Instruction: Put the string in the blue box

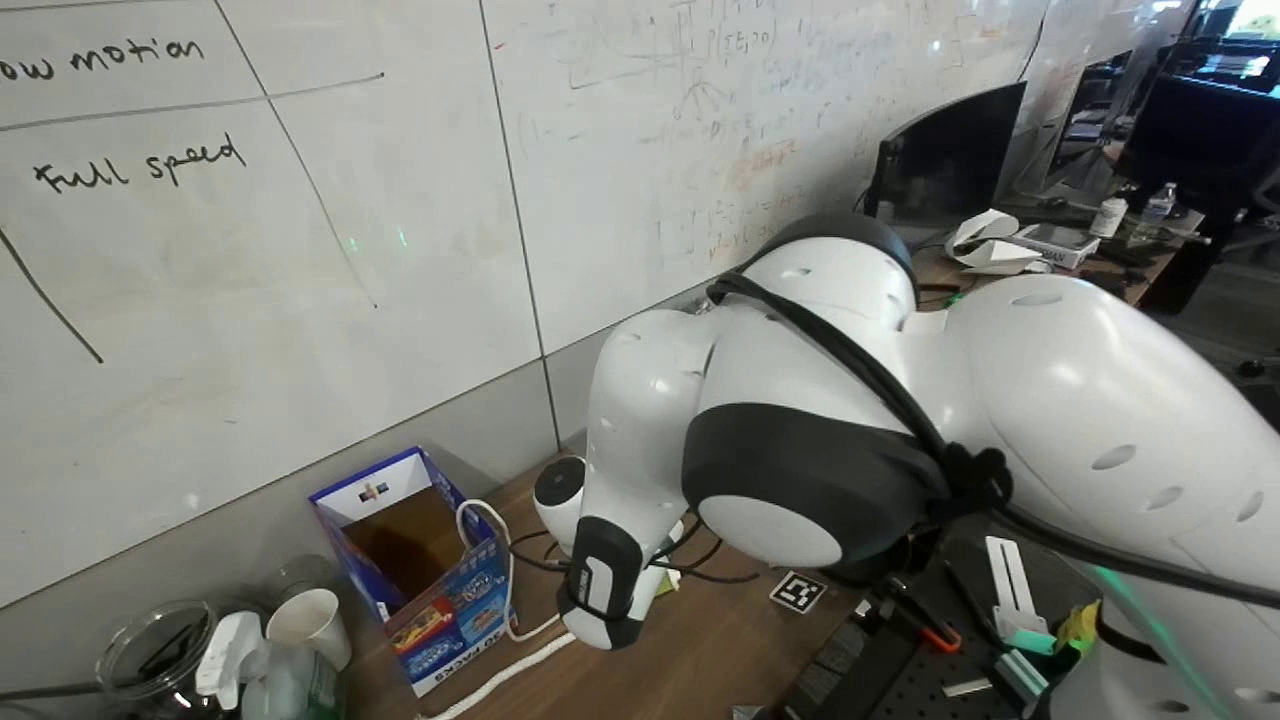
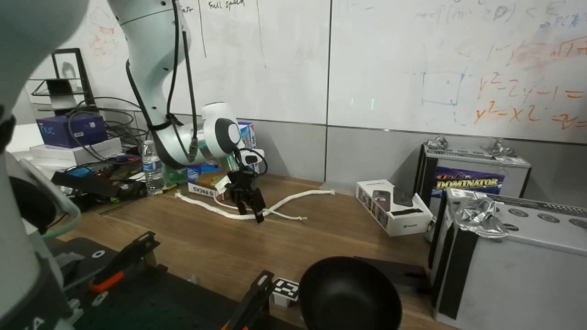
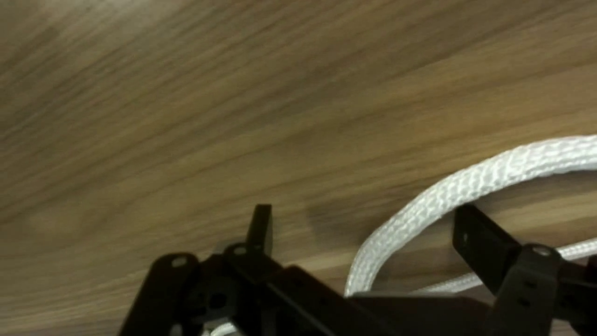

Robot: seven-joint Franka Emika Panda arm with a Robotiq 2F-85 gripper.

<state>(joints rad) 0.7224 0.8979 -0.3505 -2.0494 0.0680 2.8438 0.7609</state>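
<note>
I judge this as the grasping step: my gripper [image 3: 364,211] is spread astride the thick white string [image 3: 419,212] on the table [image 2: 284,247], so next I should pinch it and lift toward the blue box [image 1: 455,622].

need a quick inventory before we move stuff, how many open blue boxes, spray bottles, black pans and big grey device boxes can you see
Open blue box: 1
Spray bottle: 1
Black pan: 1
Big grey device boxes: 2
Total: 5
</note>
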